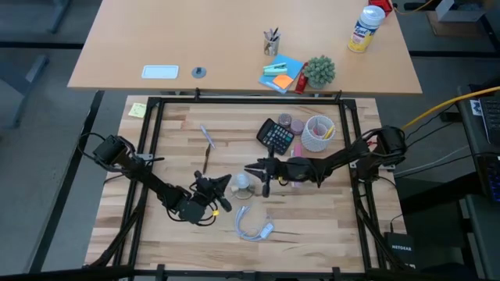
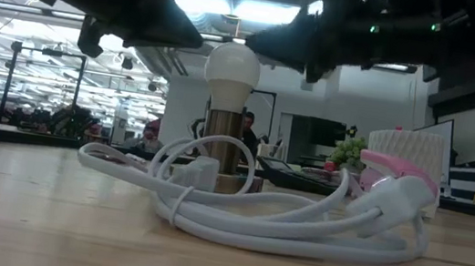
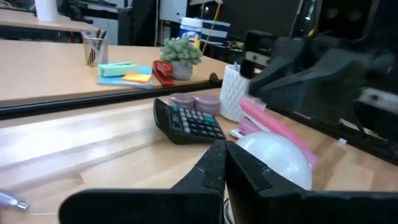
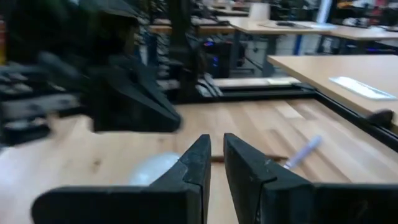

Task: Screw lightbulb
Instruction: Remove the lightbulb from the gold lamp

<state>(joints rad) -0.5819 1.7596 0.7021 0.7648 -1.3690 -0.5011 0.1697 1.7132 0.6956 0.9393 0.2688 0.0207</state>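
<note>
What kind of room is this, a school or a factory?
Probably a robotics lab or workshop. Two robot arms work at a wooden table inside a black frame, beside a lightbulb and a calculator. Behind it stretch long rows of desks under ceiling lights, with a person far off.

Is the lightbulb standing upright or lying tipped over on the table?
Upright. In the low view the lightbulb stands dome-up on a brass-coloured base, behind the coiled white cord.
</note>
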